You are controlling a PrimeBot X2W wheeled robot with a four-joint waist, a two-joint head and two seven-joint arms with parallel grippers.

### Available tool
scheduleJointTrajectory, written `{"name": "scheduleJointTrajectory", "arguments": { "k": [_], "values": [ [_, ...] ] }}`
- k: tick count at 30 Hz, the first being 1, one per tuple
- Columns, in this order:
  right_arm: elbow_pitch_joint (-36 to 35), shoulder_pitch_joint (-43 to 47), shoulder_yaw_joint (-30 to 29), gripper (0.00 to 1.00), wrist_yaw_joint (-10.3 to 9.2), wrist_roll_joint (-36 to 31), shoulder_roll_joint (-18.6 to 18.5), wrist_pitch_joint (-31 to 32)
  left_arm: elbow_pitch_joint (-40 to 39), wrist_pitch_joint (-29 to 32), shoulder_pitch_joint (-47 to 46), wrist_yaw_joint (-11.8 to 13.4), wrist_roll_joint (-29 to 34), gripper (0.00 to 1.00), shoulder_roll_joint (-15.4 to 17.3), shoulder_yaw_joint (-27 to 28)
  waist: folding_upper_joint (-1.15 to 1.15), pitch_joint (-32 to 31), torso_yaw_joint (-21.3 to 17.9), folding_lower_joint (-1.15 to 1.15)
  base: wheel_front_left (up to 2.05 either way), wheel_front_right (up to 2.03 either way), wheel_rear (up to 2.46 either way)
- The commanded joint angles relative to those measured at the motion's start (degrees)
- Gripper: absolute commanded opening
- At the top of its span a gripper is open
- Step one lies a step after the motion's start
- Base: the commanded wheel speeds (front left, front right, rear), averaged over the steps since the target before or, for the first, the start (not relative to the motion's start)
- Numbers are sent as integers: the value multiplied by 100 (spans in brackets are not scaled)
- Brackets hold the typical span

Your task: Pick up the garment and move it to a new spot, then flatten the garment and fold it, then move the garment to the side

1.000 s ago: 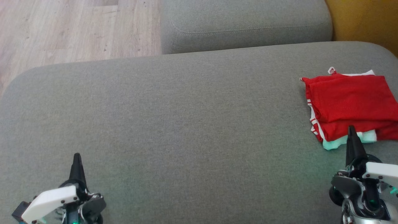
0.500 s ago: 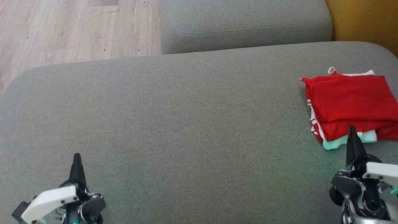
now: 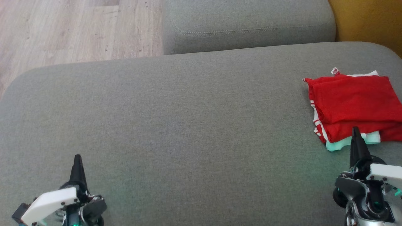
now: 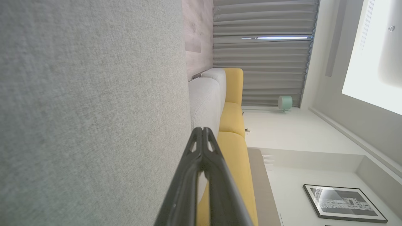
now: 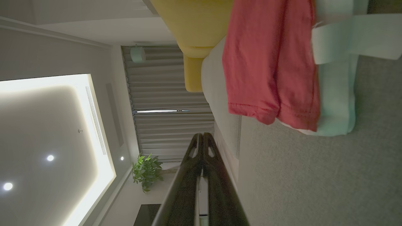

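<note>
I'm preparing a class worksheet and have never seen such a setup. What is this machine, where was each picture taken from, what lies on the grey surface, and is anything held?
It is a two-armed robot. The wide picture comes from its head camera, looking down at a grey cushion; the left tool and right tool, its pincers, show at the bottom corners. The other two come from wrist cameras looking along each arm's tool, so the room appears sideways. A folded red garment lies at the cushion's right, atop a pale green cloth. Both tools are shut, holding nothing.
</note>
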Motion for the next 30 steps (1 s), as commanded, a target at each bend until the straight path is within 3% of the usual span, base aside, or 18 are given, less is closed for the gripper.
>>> {"name": "scheduleJointTrajectory", "arguments": {
  "k": [1,30],
  "values": [
    [-221,-120,119,0,40,11,-37,46,-210,30,-286,-38,39,0,56,199,0,0,0,0,0,0,0],
    [-221,-121,108,0,40,2,-30,55,-209,54,-288,-38,65,0,34,230,0,0,0,0,0,0,0]
  ]
}}
